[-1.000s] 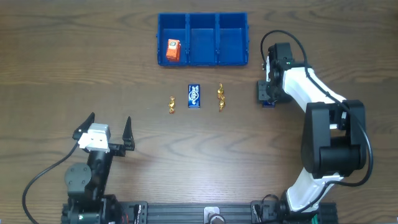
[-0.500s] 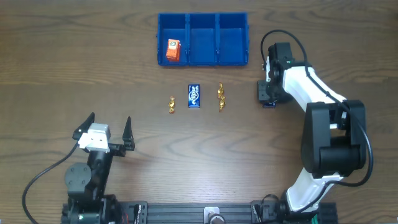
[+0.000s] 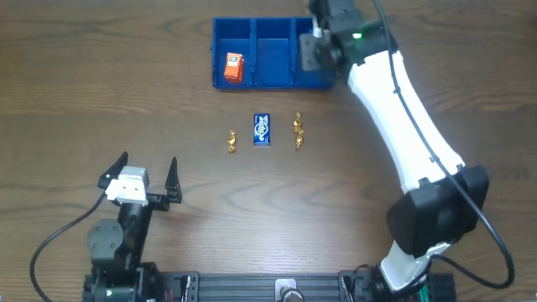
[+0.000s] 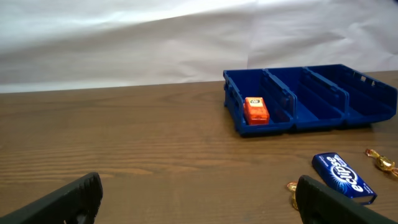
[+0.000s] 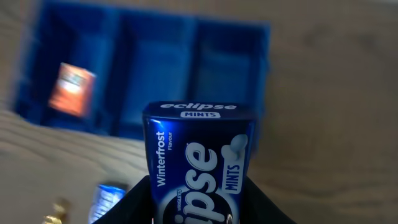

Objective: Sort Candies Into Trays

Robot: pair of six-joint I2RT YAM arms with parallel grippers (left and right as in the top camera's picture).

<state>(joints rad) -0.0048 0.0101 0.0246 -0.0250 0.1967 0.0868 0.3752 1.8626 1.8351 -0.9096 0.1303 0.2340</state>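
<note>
A blue three-compartment tray (image 3: pixel 273 85) sits at the table's far side, with an orange candy box (image 3: pixel 234 67) in its left compartment. In front of it lie a blue mint pack (image 3: pixel 262 129) and two gold-wrapped candy groups (image 3: pixel 233 140) (image 3: pixel 298 132). My right gripper (image 3: pixel 317 50) hangs by the tray's right compartment, shut on a blue mints box (image 5: pixel 199 162); beyond the box, the right wrist view looks down on the tray (image 5: pixel 118 74). My left gripper (image 3: pixel 143 172) stands open near the front left, far from the candies, facing the tray (image 4: pixel 323 118).
The right arm's white link (image 3: pixel 403 109) stretches diagonally over the table's right half. Bare wooden table (image 3: pixel 101 92) surrounds the tray and the candies. A white backdrop (image 4: pixel 155 37) rises behind the table's far edge.
The right arm swung from the table right of the candies up to the tray's right compartment, carrying the blue mints box. The left arm stayed still.
</note>
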